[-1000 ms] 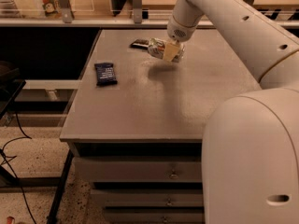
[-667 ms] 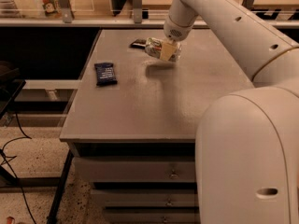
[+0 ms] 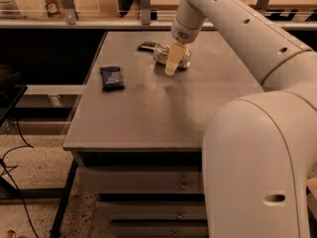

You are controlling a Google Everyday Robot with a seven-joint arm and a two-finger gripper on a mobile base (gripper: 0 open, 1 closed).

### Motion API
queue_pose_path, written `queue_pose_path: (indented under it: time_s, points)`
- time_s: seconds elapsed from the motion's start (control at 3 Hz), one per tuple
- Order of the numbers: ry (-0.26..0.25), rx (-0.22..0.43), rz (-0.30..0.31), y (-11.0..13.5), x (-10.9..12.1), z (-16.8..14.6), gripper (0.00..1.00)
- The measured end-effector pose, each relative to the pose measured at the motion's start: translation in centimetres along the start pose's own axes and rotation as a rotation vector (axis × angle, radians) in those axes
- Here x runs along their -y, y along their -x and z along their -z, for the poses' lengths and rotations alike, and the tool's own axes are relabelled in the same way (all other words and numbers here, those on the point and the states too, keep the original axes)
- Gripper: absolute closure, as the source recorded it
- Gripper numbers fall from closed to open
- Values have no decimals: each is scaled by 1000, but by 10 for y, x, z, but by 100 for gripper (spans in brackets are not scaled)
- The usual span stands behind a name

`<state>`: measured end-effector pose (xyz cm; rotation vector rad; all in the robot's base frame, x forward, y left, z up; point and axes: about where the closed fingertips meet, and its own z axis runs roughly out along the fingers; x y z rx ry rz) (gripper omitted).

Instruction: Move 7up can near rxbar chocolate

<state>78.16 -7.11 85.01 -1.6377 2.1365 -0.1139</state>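
Upper centre of the frame: middle of the 7up can (image 3: 160, 54) masked by the pale end effector (image 3: 172, 63) hanging across its front from the white arm (image 3: 233, 24); width of grip impossible to tell, contact with the can unclear. Lying on its side on the grey desk (image 3: 148, 113), long axis running left to right, left end just beside the half-hidden rxbar chocolate (image 3: 147, 46). Dark blue packet (image 3: 112, 78) well apart, lower left

Arm (image 3: 237, 29) stretched forward, hand (image 3: 173, 65) hanging low ahead.

Likely lab: drawered bench (image 3: 148, 123) beneath tool (image 3: 173, 63)
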Motion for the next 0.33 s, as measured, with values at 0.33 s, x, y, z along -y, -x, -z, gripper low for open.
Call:
queue_pose_path:
  time_s: [0.33]
  points:
    - [0,0,0,0,0,0,0]
